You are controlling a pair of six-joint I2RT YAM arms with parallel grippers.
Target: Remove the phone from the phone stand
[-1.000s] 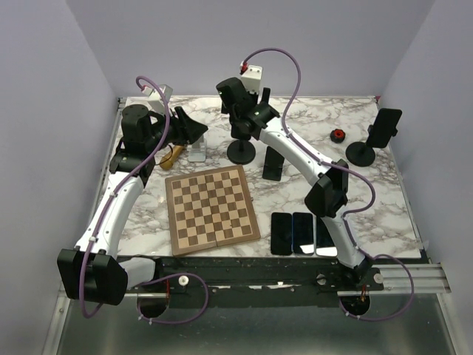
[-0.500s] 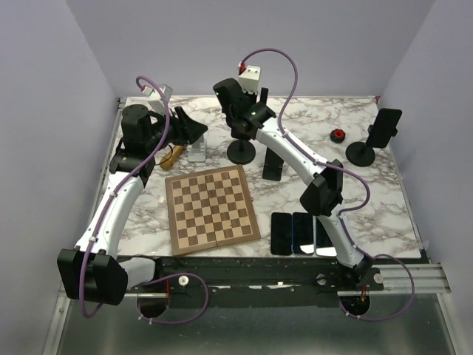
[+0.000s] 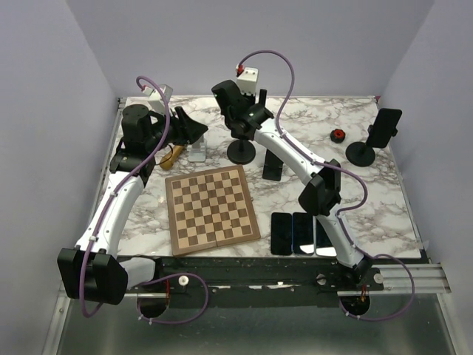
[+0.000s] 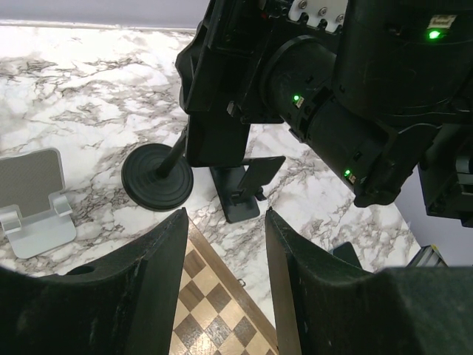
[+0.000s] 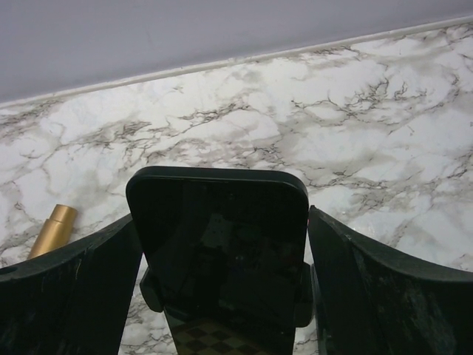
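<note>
The black phone (image 5: pixel 218 244) stands upright in the clamp of a black phone stand, whose round base (image 3: pixel 241 151) is behind the chessboard. My right gripper (image 5: pixel 222 218) is open. Its fingers (image 5: pixel 74 288) lie close along both side edges of the phone, which still sits in the clamp. In the top view the right gripper (image 3: pixel 235 111) hides the phone. My left gripper (image 3: pixel 194 129) is open and empty, held above the table at the back left. Its wrist view shows the stand's base (image 4: pixel 157 176) and the right arm above it.
A chessboard (image 3: pixel 211 209) lies mid-table. A silver stand (image 3: pixel 197 151) and a gold tube (image 3: pixel 171 155) are at the back left. A black empty stand (image 3: pixel 272 164) is right of centre. Another phone on a stand (image 3: pixel 386 126), a red object (image 3: pixel 337 134) and three flat phones (image 3: pixel 299 233) are on the right.
My right arm has shifted slightly left, its elbow moving left and the gripper edging over the phone. The left arm has not moved.
</note>
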